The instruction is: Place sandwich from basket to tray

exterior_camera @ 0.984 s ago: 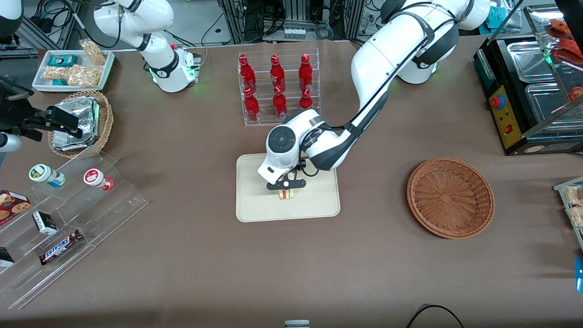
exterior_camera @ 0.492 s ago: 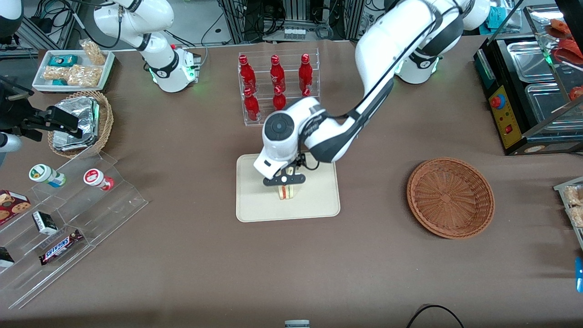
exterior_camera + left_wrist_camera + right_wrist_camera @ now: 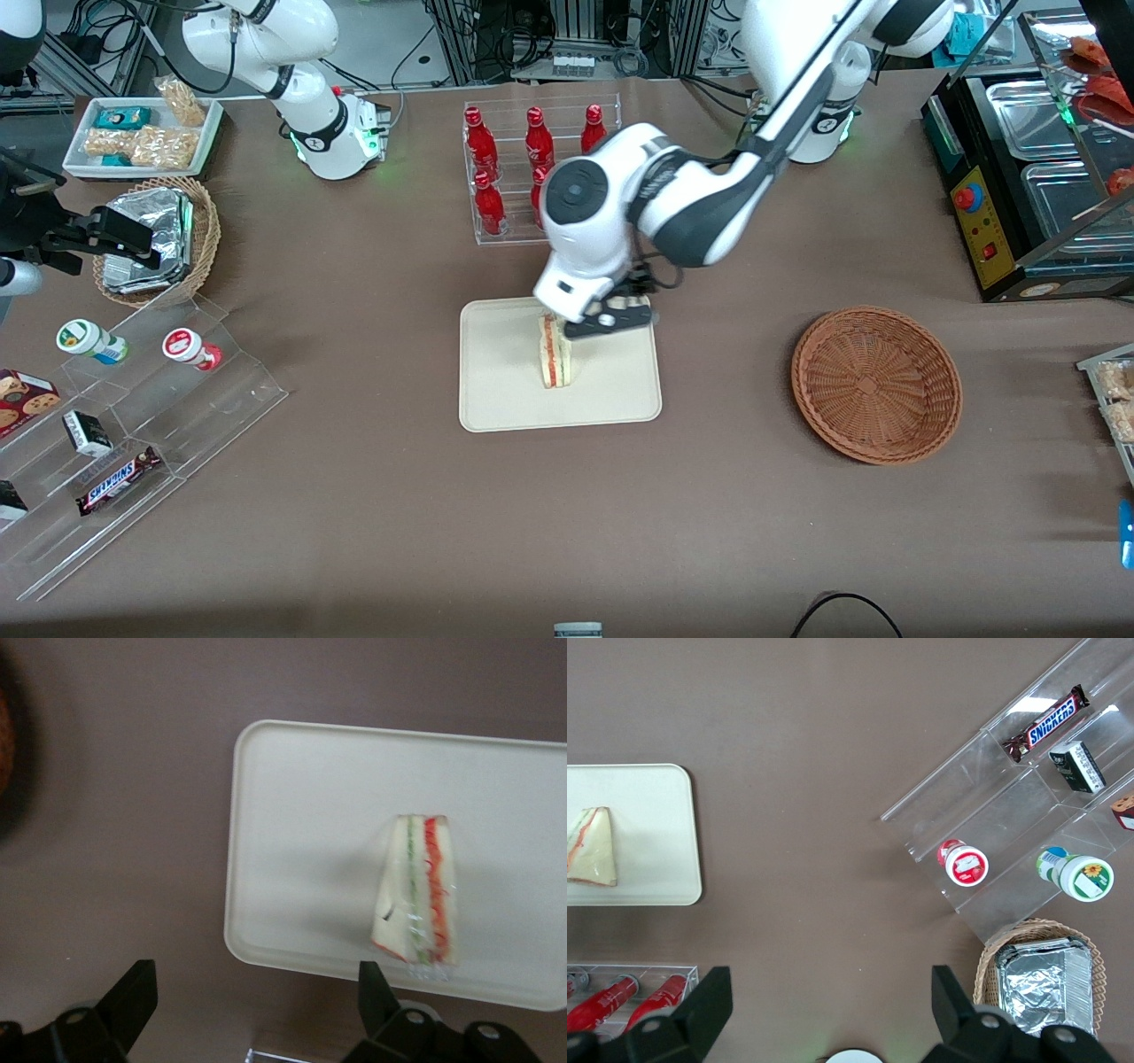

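The sandwich (image 3: pixel 555 354), a pale bread wedge with red and green filling, stands on its own on the cream tray (image 3: pixel 496 390). It also shows in the left wrist view (image 3: pixel 416 895) on the tray (image 3: pixel 301 815), and in the right wrist view (image 3: pixel 594 849) on the tray (image 3: pixel 656 815). The left arm's gripper (image 3: pixel 609 321) is open and empty, raised above the tray, apart from the sandwich. Its dark fingers (image 3: pixel 133 997) show spread wide. The reddish-brown wicker basket (image 3: pixel 875 384) lies empty toward the working arm's end of the table.
A clear rack of red bottles (image 3: pixel 532 173) stands farther from the front camera than the tray, under the arm. A tan basket of foil packets (image 3: pixel 155 239), a white snack tray (image 3: pixel 142 133) and clear display steps with snacks (image 3: pixel 115 425) lie toward the parked arm's end.
The gripper has let go of the sandwich, risen and moved toward the reddish-brown wicker basket. The sandwich stays on the tray.
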You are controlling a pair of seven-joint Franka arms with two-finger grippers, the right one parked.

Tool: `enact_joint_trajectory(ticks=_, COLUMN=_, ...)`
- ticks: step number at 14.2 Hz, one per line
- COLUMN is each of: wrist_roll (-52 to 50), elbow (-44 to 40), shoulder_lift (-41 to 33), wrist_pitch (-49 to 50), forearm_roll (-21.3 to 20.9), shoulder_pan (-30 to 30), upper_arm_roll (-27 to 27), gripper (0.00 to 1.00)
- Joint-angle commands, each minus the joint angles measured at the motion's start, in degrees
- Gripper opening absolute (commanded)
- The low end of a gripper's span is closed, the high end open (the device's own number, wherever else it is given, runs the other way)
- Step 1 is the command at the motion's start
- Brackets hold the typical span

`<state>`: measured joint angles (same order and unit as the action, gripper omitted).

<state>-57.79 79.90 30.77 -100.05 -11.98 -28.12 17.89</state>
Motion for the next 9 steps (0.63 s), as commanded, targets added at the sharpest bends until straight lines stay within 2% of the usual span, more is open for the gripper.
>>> enact_joint_trajectory(ticks=1, wrist_roll=2.4, elbow=8.7, shoulder_lift=-6.2, wrist_pitch=-0.5, forearm_roll=-0.3, shoulder_pan=5.4, upper_arm_roll=-0.1, gripper=1.00)
enact_joint_trajectory(ticks=4, wrist_roll=11.4, elbow=13.8, shoulder_lift=-11.0, wrist_pitch=-0.9, forearm_roll=0.6, shoulder_pan=12.1, upper_arm_roll=0.0, gripper=1.00)
enact_joint_trajectory(ticks=9, wrist_roll=25.7, elbow=21.2, shoulder_lift=-19.8, wrist_pitch=-0.2, forearm_roll=4.7, shoulder_pan=21.1, upper_arm_roll=0.0, gripper=1.00)
